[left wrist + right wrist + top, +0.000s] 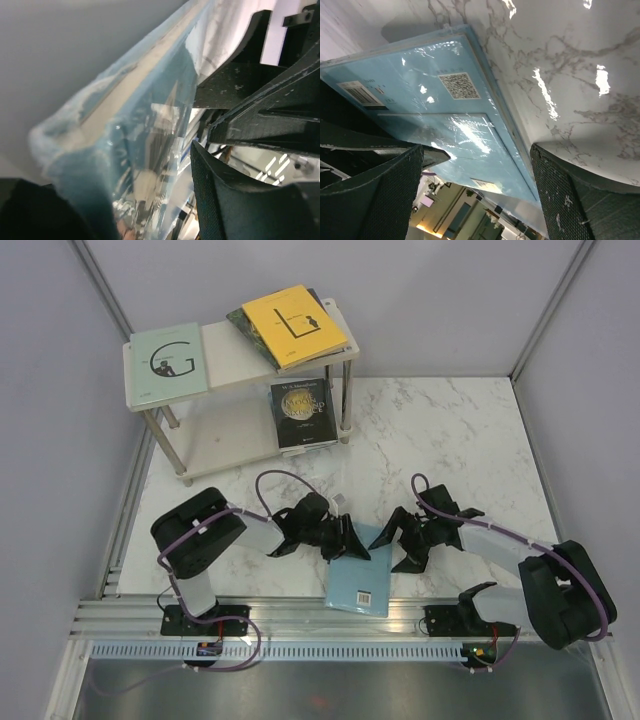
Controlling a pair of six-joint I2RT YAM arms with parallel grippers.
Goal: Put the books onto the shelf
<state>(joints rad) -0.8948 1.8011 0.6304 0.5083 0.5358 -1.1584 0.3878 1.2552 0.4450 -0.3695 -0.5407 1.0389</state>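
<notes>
A teal-blue book (362, 575) in glossy wrap lies on the marble between my two grippers. My left gripper (350, 540) sits at its left edge. In the left wrist view the book (125, 115) runs between the jaws of the gripper (125, 190), and a thin gap shows beside the right finger (220, 200). My right gripper (398, 545) stands open at the book's right edge, its jaws (477, 165) wide either side of the cover (445, 110). The shelf (225, 340) carries a "G" book (168, 363), a yellow book (295, 322) over a green one (245, 325), and a dark book (303, 412) below.
The shelf stands at the back left on thin metal legs (346, 400). Grey walls (60, 490) close in the marble table (460, 430) on three sides. An aluminium rail (300, 615) with both arm bases runs along the near edge.
</notes>
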